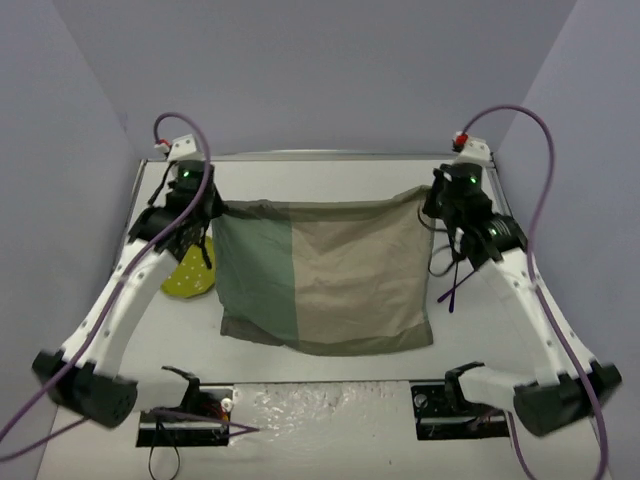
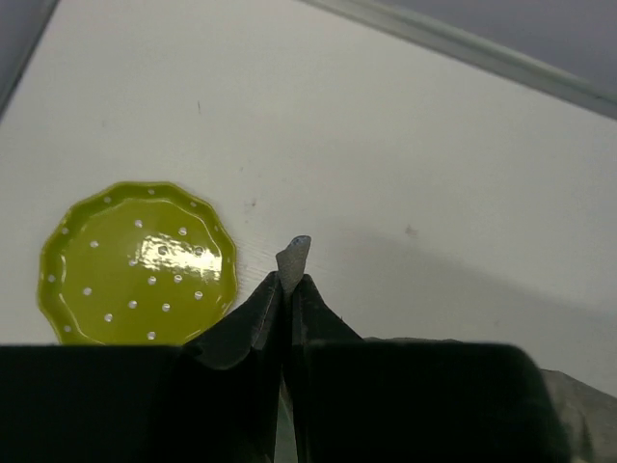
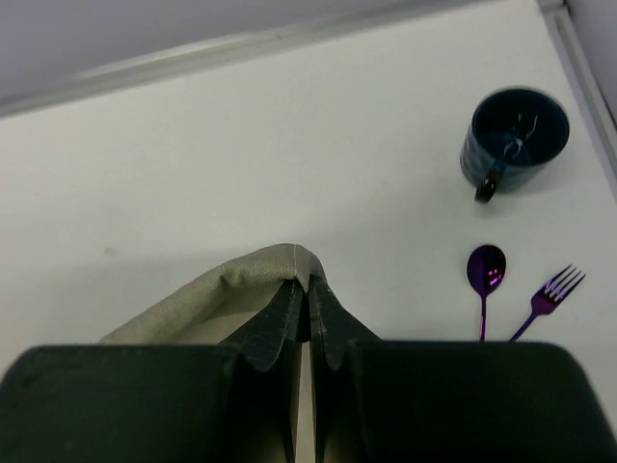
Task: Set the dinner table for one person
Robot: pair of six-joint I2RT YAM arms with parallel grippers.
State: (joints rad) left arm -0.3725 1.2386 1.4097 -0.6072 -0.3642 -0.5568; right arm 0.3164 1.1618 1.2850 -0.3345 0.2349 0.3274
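A two-tone cloth mat [image 1: 322,275], green on the left and beige on the right, is spread over the middle of the white dinner table [image 1: 330,180]. My left gripper [image 1: 213,208] is shut on its far left corner [image 2: 293,256]. My right gripper [image 1: 432,197] is shut on its far right corner [image 3: 280,262]. Both far corners are held a little above the table; the near edge lies flat. A yellow-green dotted plate [image 1: 188,275] lies left of the mat, also in the left wrist view [image 2: 137,264]. A purple spoon [image 3: 484,275], a purple fork [image 3: 549,294] and a dark blue mug [image 3: 516,133] lie right of the mat.
The metal edge rail [image 1: 330,155] runs along the far side, with grey walls behind and beside the table. Both arm bases and a foil-covered strip [image 1: 320,410] sit at the near edge. The cutlery [image 1: 455,285] lies under my right arm.
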